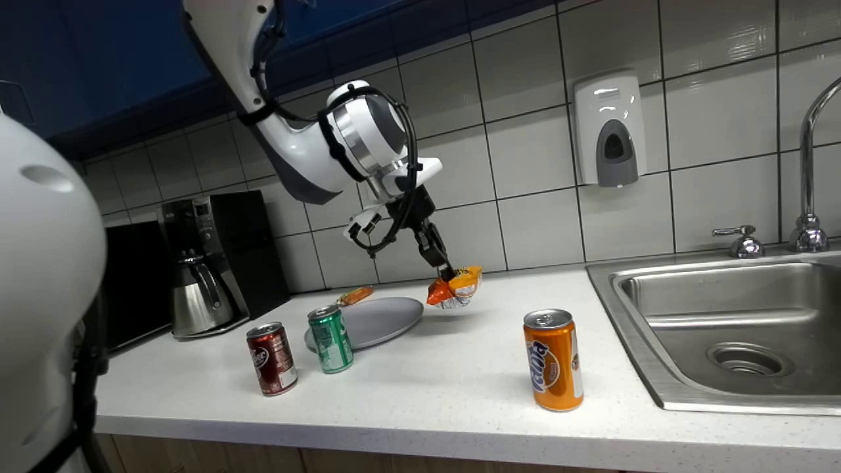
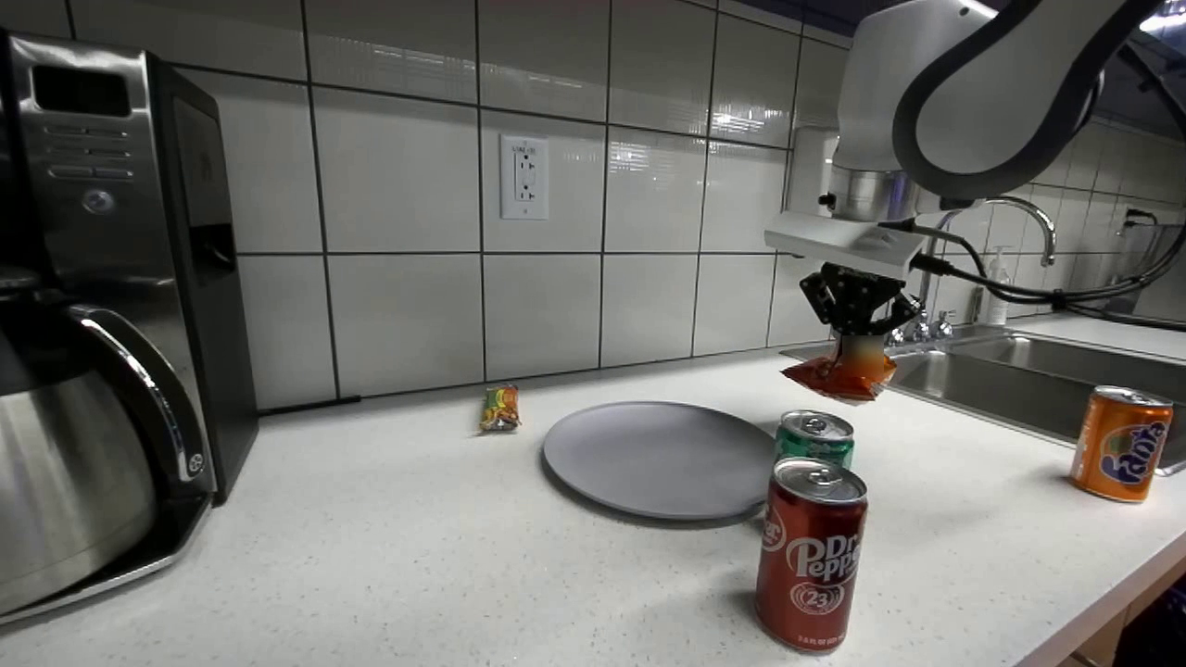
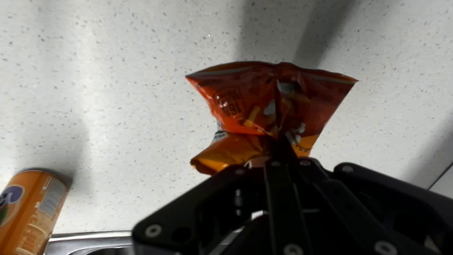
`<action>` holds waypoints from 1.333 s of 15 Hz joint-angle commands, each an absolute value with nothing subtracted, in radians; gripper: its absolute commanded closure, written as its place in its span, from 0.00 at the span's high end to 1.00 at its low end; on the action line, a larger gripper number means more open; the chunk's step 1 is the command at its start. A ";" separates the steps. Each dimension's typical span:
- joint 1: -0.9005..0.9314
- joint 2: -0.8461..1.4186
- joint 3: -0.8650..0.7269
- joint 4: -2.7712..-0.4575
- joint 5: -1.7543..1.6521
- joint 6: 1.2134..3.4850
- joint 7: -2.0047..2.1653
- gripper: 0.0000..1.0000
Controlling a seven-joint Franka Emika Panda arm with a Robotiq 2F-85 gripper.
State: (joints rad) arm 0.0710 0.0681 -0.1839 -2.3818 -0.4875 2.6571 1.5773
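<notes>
My gripper (image 1: 448, 270) is shut on a crumpled orange and yellow snack bag (image 1: 464, 284) and holds it above the white counter. In an exterior view the gripper (image 2: 860, 345) and bag (image 2: 839, 378) hang behind the green can, to the right of the grey plate (image 2: 649, 454). In the wrist view the bag (image 3: 233, 102) is pinched in its middle between the fingertips (image 3: 281, 147) and its ends flare out. The plate (image 1: 387, 318) lies flat and bare. A small wrapped snack (image 2: 500, 409) lies beyond it near the wall, also visible in an exterior view (image 1: 355, 295).
A green can (image 1: 330, 340) and a dark red Dr Pepper can (image 1: 271, 360) stand upright near the plate. An orange Fanta can (image 1: 553, 361) stands near the steel sink (image 1: 631, 328). A coffee maker (image 2: 120, 232) stands at the counter's opposite end. A tiled wall runs behind.
</notes>
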 commanded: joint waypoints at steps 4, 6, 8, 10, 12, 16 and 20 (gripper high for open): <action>0.008 0.123 -0.172 -2.362 -0.469 2.741 1.578 0.00; 0.003 0.145 -0.176 -2.356 -0.455 2.762 1.569 0.00; 0.005 0.163 -0.182 -2.355 -0.442 2.786 1.572 0.00; 0.011 0.172 -0.188 -2.356 -0.427 2.803 1.567 0.00; 0.019 0.172 -0.196 -2.362 -0.426 2.815 1.573 0.27; 0.036 0.147 -0.210 -2.378 -0.449 2.828 1.598 0.55; 0.038 0.106 -0.193 -2.414 -0.446 2.860 1.596 0.85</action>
